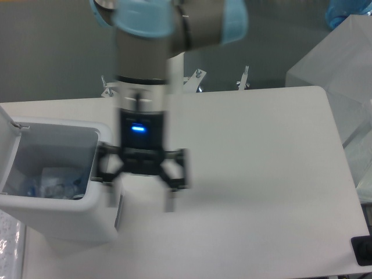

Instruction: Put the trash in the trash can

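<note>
the boxy white plastic trash can (55, 218) with rounded corners stands upright at the table's left edge, its hinged lid (7, 136) raised open. inside lies the crushed clear plastic bottle (49, 187), resting on the bottom.

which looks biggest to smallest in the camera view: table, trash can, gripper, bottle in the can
1. table, by far the largest.
2. trash can.
3. gripper, blurred and likely nearer the camera, so its rank against the can is unsure.
4. bottle, only partly visible inside the can.
</note>
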### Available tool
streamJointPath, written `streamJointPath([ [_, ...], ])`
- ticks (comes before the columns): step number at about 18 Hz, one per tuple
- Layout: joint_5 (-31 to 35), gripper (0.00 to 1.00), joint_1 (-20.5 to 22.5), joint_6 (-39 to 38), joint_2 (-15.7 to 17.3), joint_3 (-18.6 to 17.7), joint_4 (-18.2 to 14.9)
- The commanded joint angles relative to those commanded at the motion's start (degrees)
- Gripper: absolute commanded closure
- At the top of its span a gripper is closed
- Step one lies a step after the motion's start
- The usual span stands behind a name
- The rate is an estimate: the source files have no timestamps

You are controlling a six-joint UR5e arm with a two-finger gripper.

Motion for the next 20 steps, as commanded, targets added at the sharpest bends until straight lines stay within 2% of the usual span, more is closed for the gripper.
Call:
streamJointPath([
  [1,4.21,0.00,0.27,6.66,0.00,-0.53,0.00],
  [3,8.71,0.00,0.27,10.68,0.17,-0.80,-0.70],
  [6,9.52,0.00,0.36,11.04,0.53,-1.33,-2.20],
  [20,9.52,0.00,0.53,10.78,1.23,-0.89,-3.25],
])
